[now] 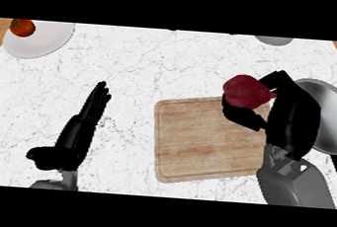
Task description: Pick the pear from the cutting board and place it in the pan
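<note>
A dark red pear (245,90) is held above the far right corner of the wooden cutting board (198,142). My right hand (288,119) is shut on it, thumb below and fingers behind the fruit. Just right of that hand lies the grey pan (331,113), partly hidden by my forearm, its dark handle running toward the lower right. My left hand (79,126) rests open on the marble counter at the left, fingers straight and pointing away.
A white plate (48,43) with a red-orange fruit (22,26) on it sits at the far left corner. A grey dish edge (273,40) shows at the top right. Wooden strips border the counter on both sides.
</note>
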Robot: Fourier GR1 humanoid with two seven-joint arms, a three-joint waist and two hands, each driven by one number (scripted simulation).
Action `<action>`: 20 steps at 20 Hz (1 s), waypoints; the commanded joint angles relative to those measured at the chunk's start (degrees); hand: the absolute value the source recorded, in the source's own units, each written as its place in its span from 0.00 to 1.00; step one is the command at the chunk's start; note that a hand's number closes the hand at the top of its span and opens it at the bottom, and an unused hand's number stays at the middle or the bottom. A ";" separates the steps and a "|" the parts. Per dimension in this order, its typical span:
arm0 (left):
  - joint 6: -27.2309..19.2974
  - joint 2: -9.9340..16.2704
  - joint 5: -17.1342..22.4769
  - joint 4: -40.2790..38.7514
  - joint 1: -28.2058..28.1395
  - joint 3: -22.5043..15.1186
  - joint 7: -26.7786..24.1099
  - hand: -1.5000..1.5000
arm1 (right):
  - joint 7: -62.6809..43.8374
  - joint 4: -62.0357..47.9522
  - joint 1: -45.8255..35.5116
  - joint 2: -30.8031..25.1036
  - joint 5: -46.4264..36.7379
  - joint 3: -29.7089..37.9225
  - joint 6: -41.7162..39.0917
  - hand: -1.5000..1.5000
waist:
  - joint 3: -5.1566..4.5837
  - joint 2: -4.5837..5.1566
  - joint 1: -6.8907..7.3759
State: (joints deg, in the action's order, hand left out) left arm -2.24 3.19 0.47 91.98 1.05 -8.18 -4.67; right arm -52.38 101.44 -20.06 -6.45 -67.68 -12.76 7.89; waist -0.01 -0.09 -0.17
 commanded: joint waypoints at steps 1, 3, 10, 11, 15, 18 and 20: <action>0.24 -0.42 -0.77 -0.34 -1.14 -0.58 -2.15 0.50 | 2.46 1.71 3.91 -0.68 2.48 5.12 5.62 1.00 | 0.02 0.06 0.07; -0.47 -0.13 -0.72 -0.76 1.32 0.79 0.41 0.50 | 6.05 -1.91 2.68 -2.75 5.83 10.35 8.57 1.00 | 0.04 0.15 0.09; 0.00 -0.77 -0.57 -3.07 2.80 1.31 -0.26 0.50 | 15.81 -11.46 7.18 -8.01 4.08 16.40 18.48 1.00 | 0.03 0.19 -0.01; 1.28 0.26 0.22 0.37 1.73 0.90 1.23 0.50 | 17.46 -17.05 3.96 -10.44 4.10 18.83 19.40 1.00 | 0.05 0.26 0.54; 1.15 -0.16 -0.35 -2.49 2.05 1.24 -0.95 0.50 | 26.98 -26.39 1.88 -15.56 11.22 26.32 27.52 1.00 | 0.08 0.35 0.55; 1.82 0.26 0.17 -2.84 1.10 2.04 -2.51 0.50 | 32.49 -33.68 -2.29 -16.17 16.24 29.56 33.18 1.00 | 0.07 0.35 0.83; -0.04 -2.07 -2.63 -1.29 0.25 -1.76 -1.39 0.50 | 38.65 -41.59 -4.32 -19.09 21.13 32.36 34.70 1.00 | 0.12 0.42 1.06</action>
State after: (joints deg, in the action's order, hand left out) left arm -1.06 2.67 0.04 91.09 1.50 -7.84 -5.14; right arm -22.01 70.53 -20.40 -22.16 -52.70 15.11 37.78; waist 0.09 0.24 0.61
